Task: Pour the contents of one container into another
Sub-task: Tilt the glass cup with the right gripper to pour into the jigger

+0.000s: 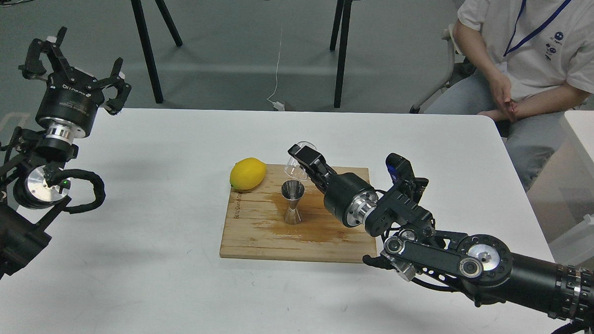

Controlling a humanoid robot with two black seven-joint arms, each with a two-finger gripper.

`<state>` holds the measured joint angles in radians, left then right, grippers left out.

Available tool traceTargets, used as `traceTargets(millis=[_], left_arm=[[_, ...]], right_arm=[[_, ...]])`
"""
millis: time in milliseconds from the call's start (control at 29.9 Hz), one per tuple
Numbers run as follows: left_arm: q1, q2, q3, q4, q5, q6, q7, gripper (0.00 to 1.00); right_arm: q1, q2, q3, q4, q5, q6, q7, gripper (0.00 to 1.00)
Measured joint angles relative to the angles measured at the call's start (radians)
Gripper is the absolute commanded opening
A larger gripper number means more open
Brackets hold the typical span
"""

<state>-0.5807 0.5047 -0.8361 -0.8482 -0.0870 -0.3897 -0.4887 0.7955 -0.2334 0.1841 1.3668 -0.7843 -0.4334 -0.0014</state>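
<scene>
Grey floor and black trestle legs lie behind a white counter [150,261], where a seated person [528,56] in a white shirt waits at the far right corner.

Going outward from the right hand [304,160]: its two black fingers are pinched on the clear glass cup [297,168], one finger lying over the cup's upper side. The cup is tipped hard over, its rim turned down and to the left, just above and behind the top cone of the steel jigger [293,201]. The jigger stands upright on a wooden board [255,235], with a dark wet stain spread around its foot. A lemon [248,173] rests at the board's far left corner, near the jigger but apart from it. The left hand [75,77] is raised well off to the left, its fingers spread and carrying nothing.

The pour looks well under way, perhaps near its end; whether liquid remains in the cup cannot be told. To do it well, the cup's lowest lip should sit directly over the jigger's small mouth, and the wrist should roll slowly, since the stain suggests liquid has missed. The hand's fingers should stay clear of the jigger, which looks narrow-waisted, light and easily toppled.
</scene>
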Motion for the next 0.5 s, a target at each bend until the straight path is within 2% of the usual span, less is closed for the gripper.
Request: traceTargets(millis=[501], left_arm=[[0.000, 0.003, 0.000, 0.001, 0.001, 0.000, 0.000, 1.00]], right_arm=[[0.034, 0.003, -0.061, -0.016, -0.048, -0.013, 0.007, 0.33]])
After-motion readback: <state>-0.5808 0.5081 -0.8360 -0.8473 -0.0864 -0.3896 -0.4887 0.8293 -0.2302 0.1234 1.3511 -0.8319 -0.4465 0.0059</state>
